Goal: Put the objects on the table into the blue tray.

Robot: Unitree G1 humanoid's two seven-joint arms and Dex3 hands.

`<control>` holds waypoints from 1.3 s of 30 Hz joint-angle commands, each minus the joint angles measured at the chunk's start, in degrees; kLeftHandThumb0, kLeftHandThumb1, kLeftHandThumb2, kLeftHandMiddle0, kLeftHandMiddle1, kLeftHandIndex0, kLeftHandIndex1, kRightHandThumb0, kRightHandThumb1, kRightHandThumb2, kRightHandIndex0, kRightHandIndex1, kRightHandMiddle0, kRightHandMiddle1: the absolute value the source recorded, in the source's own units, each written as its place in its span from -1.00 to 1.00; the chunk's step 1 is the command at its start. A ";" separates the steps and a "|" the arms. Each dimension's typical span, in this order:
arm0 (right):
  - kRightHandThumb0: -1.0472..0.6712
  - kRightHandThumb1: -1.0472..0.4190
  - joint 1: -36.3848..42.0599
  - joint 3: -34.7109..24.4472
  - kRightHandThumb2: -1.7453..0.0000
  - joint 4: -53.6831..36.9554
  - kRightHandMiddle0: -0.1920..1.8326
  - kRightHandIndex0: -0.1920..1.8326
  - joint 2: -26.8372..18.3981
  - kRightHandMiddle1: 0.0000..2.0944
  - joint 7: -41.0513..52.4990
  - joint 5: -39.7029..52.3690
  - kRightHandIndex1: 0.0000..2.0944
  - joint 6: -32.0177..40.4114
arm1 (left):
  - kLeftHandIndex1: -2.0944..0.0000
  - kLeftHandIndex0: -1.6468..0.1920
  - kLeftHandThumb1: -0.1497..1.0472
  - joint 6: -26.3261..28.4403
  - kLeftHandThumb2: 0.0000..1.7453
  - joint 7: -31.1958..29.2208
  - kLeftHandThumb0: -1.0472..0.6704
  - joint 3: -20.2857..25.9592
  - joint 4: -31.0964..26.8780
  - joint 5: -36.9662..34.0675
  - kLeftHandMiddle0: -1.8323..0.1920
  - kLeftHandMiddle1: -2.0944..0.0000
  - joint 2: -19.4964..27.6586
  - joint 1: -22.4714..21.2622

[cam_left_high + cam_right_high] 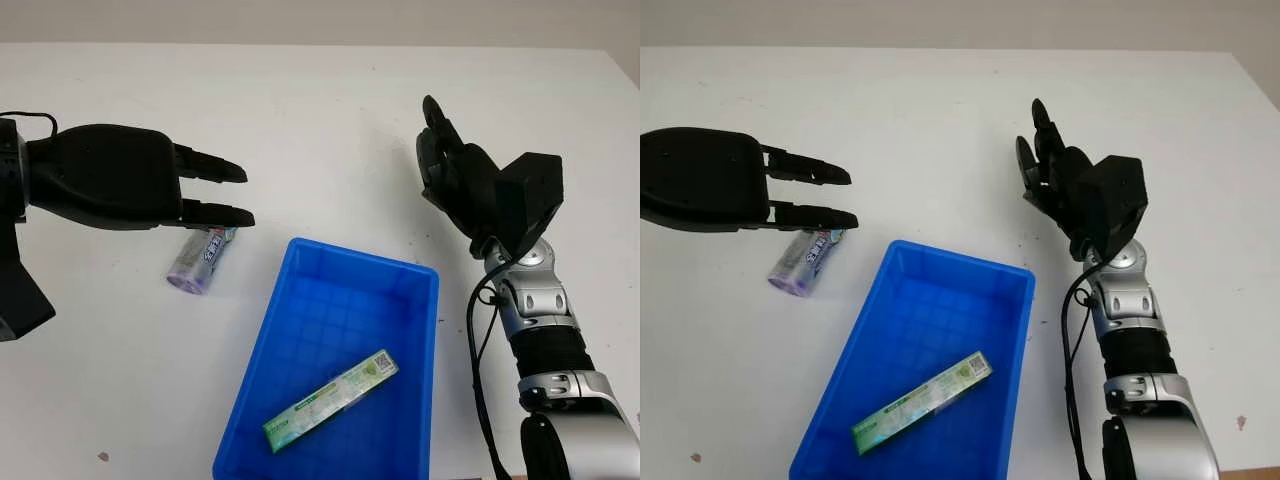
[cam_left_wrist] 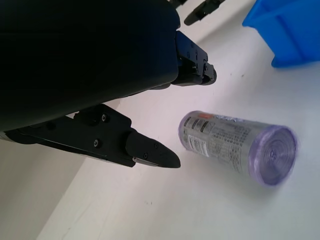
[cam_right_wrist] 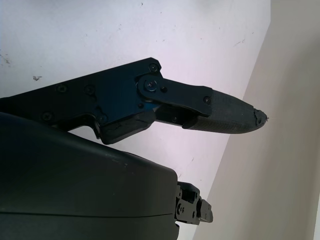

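A purple cylindrical can (image 1: 202,258) lies on its side on the white table, left of the blue tray (image 1: 415,365). The left wrist view shows the can (image 2: 235,146) close below the fingers. My left hand (image 1: 228,192) hovers open just above and behind the can, holding nothing. Inside the tray lies a long green box (image 1: 330,400), set diagonally. To the right of the tray, above the table, my right hand (image 1: 440,150) is raised and open.
The white table (image 1: 320,110) stretches wide behind the tray. Its far edge runs along the top of the head views. A black cable (image 1: 478,340) hangs beside my right forearm.
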 commanded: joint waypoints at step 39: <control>-0.69 -1.00 2.18 -1.28 0.23 -5.24 -1.00 -1.00 -0.08 -1.00 0.98 2.76 -1.00 5.20 | -0.98 0.49 0.99 17.62 -0.64 32.52 -0.37 -25.02 12.96 20.93 0.20 -1.00 -3.95 -8.04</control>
